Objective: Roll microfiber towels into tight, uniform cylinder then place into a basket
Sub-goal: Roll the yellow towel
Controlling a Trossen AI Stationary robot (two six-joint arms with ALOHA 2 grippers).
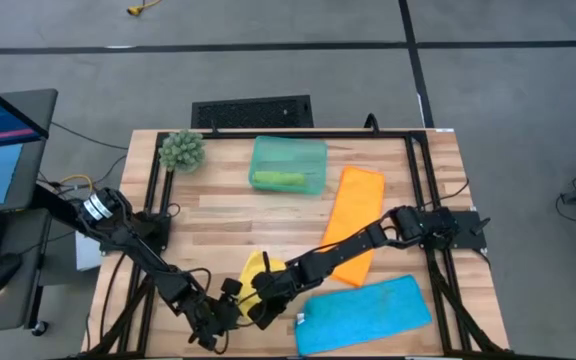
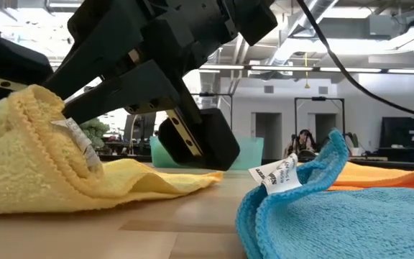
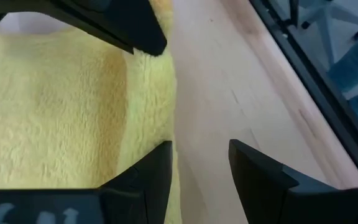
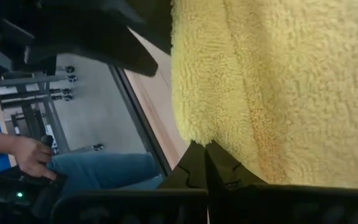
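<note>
Yellow towel [image 1: 255,268] at the near table edge, partly folded, rolling step under way. Left gripper [image 1: 230,303] spread, straddling its near edge, nothing pinched. Right gripper [image 1: 260,288] clenched, tips at the towel edge; whether it pinches cloth, can't tell. Blue towel [image 1: 368,312] just beside, flat. Orange towel [image 1: 353,222] farther back. Basket [image 1: 288,163] at far side, green roll [image 1: 278,179] inside. Next probably: pin the edge, turn the roll over evenly.
</note>
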